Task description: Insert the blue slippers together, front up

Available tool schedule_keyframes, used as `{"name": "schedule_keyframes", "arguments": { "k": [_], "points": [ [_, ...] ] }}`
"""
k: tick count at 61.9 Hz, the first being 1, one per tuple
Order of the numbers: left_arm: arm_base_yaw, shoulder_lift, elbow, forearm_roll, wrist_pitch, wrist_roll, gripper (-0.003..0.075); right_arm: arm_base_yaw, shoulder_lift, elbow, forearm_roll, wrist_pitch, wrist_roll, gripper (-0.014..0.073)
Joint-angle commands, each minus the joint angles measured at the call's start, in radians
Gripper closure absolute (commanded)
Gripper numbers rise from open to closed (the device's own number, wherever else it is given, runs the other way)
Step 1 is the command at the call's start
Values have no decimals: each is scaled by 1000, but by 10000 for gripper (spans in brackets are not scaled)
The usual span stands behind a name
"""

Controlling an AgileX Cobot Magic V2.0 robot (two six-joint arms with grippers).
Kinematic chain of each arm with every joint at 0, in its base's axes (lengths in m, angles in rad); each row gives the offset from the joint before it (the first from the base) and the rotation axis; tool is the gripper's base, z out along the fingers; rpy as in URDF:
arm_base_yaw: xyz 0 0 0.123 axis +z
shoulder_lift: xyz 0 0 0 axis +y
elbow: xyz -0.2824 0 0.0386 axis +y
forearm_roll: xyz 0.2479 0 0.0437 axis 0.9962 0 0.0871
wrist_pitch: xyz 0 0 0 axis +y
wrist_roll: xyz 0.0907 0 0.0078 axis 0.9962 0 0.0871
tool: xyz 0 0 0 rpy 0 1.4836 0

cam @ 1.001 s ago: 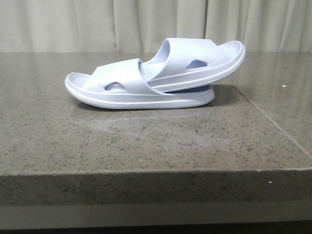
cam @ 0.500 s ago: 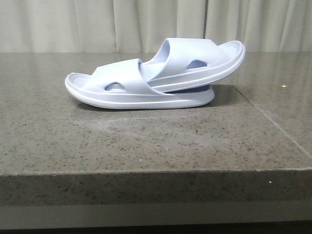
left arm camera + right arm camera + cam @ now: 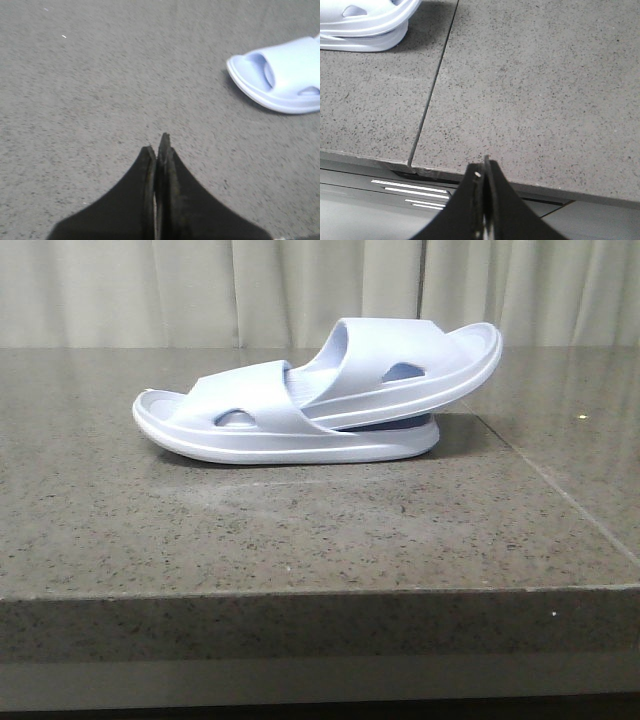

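Front view: your blue slippers (image 3: 320,400) sit centre frame, slightly above the middle, on the grey stone table (image 3: 300,530). One lies flat, toe end at left. The second is pushed under the first one's strap and rides up tilted, its free end lifted at upper right. They're touching and nested, so to my eye the insert is done. No arm shows in this view.

Left wrist view: the left gripper (image 3: 159,150) is at bottom centre, fingers pressed together with nothing between them. It hangs over bare stone. The toe end of the lower slipper (image 3: 280,75) shows at the right edge, well apart from the claw.

Right wrist view: the right gripper (image 3: 484,175) is at bottom centre, also closed on itself and empty, near the table's front edge. The stacked soles (image 3: 365,25) peek in at upper left, well apart.

You likely have nothing left except checking that the pair stays put; both claws are clear.
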Motion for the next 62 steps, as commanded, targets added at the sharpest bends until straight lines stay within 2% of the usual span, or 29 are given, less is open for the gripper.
{"name": "schedule_keyframes", "arguments": {
  "k": [1,18,40,62],
  "points": [
    [39,-68,39,-6,-145,-9,741,0,9,-23,-2,-61,0,712],
    [136,-316,351,-88,-431,-9,741,0,9,-23,-2,-61,0,712],
    [137,-455,590,-96,-702,-9,741,0,9,-23,-2,-61,0,712],
    [127,-466,591,-63,-706,-9,741,0,9,-23,-2,-61,0,712]
  ]
}}
